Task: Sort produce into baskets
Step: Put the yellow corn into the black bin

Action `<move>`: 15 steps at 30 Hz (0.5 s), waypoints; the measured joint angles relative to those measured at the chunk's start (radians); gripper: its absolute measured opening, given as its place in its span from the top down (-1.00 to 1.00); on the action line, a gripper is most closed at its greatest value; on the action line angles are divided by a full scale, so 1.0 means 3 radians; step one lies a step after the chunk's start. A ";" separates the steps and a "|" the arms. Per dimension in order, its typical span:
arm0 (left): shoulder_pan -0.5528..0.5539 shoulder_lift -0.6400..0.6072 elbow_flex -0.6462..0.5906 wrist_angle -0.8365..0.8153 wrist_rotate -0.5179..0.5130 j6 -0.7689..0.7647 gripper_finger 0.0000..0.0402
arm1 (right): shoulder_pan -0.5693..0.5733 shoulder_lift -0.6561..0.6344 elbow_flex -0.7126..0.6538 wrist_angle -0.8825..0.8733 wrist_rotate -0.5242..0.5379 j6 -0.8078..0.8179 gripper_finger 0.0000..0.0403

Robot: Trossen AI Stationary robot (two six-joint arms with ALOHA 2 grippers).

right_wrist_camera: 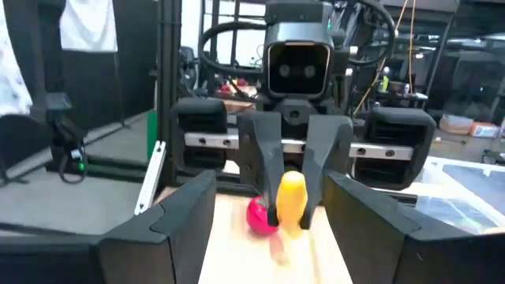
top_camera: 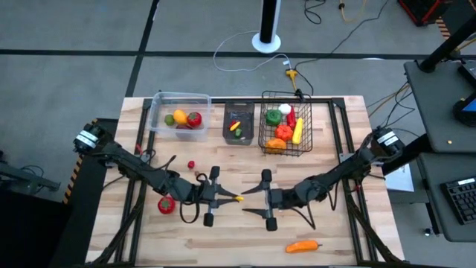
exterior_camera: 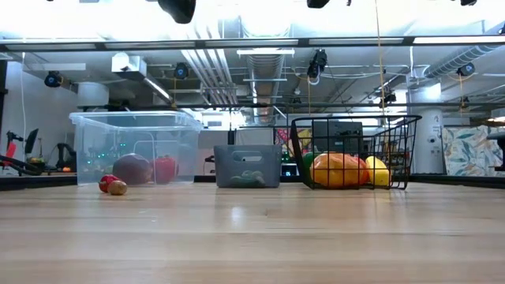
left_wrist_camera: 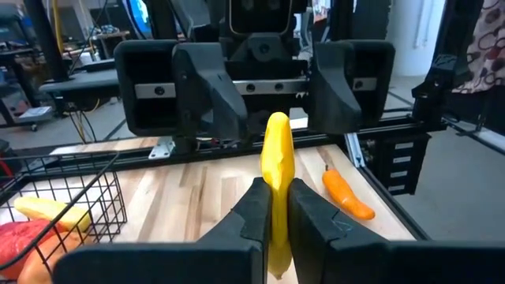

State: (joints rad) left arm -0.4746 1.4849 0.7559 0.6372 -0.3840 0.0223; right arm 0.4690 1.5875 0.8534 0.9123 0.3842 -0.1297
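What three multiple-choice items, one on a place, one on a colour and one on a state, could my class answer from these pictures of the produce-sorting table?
1. Where does the orange pepper lie?
A. in the wire basket
B. on the bare table near its front edge
C. in the clear tub

2. What colour is the piece held by the left gripper?
A. yellow
B. green
C. white

3. How does the right gripper stand?
A. shut on a tomato
B. open, holding nothing
C. out of view

Answers: 1 B, it lies alone on the wood by the front edge. 2 A, a yellow piece is pinched between the fingers. 3 B, its fingers stand apart facing the left gripper.
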 joint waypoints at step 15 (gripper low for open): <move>0.0001 0.0000 0.0000 0.0071 0.0003 -0.0001 0.95 | -0.0061 0.0004 0.0035 0.0020 0.0001 -0.0003 -0.11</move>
State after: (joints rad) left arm -0.4744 1.4849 0.7559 0.6586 -0.3832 0.0219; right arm 0.4507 1.5887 0.8639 0.9183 0.3846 -0.1307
